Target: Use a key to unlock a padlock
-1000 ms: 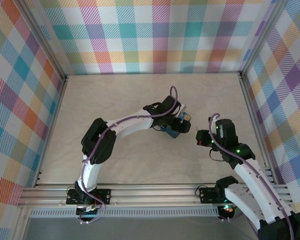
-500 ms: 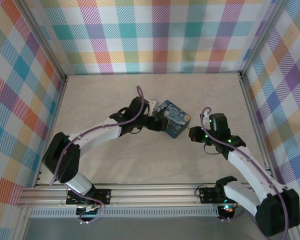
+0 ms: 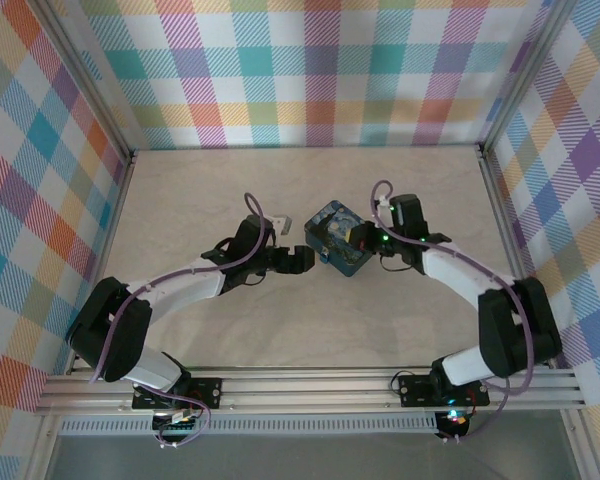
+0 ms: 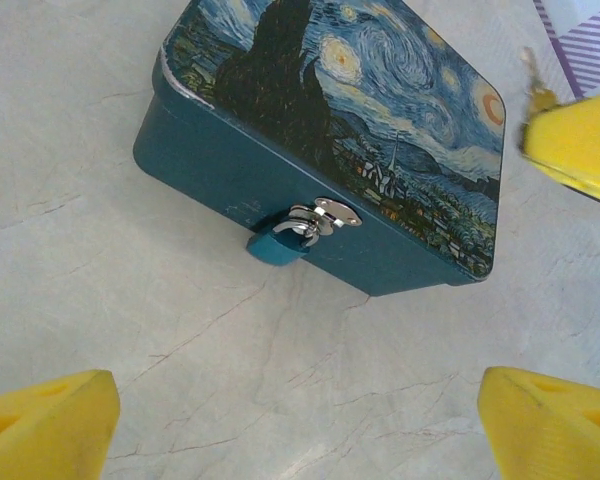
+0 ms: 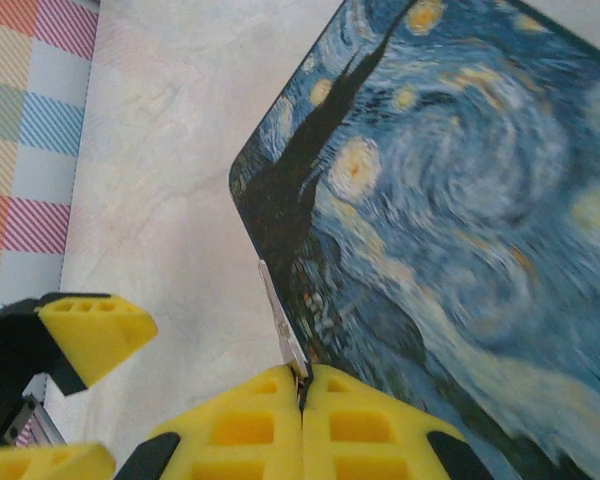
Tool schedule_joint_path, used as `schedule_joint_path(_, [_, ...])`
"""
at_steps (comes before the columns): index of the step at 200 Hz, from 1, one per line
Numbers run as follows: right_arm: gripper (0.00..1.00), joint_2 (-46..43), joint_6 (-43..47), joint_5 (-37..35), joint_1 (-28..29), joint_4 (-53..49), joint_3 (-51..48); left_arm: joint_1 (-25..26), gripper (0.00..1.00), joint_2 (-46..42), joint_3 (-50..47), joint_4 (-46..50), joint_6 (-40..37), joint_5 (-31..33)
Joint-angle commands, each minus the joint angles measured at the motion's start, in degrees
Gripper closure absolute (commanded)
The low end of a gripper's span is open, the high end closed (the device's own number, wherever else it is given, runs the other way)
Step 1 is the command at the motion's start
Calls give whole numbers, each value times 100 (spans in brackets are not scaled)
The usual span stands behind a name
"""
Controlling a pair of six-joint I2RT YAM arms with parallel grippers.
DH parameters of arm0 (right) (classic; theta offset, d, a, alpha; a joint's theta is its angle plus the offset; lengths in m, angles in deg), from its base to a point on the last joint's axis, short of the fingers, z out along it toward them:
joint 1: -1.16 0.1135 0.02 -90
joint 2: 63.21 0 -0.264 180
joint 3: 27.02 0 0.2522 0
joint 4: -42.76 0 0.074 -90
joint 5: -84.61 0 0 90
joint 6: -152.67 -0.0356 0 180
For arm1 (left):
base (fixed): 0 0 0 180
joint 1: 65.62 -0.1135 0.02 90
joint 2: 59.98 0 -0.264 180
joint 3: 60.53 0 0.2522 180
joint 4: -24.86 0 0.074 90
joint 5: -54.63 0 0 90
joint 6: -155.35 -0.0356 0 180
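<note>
Right end effector (image 5: 302, 375) pinches the key (image 5: 283, 325) at the tin's (image 5: 460, 200) edge (fingers pressed together). Left end effector (image 4: 300, 420), spread, faces the padlock (image 4: 277, 245) on the tin's hasp (image 4: 335, 213), mid-surface (image 4: 180, 350). Left arm (image 3: 180, 285) and right arm (image 3: 460, 275) reach inward.

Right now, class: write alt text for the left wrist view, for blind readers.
A tiny blue padlock hangs from the silver hasp on the side of a dark-blue tin painted with a swirling night sky, on a pale marbled table. The left gripper frames it, yellow jaws wide open; another yellow jaw with a key shows top right.
</note>
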Motion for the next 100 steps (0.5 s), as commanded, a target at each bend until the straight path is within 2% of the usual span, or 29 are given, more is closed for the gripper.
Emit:
schedule_joint_path(1, [100, 530, -126, 237, 153, 414, 490, -21, 8, -166, -39, -377, 78, 36])
schedule_joint_path(52, [100, 1530, -87, 119, 354, 213, 1306, -21, 8, -107, -16, -360, 77, 58])
schedule_joint_path(100, [100, 1930, 42, 93, 405, -169, 1621, -17, 8, 39, -12, -436, 96, -25])
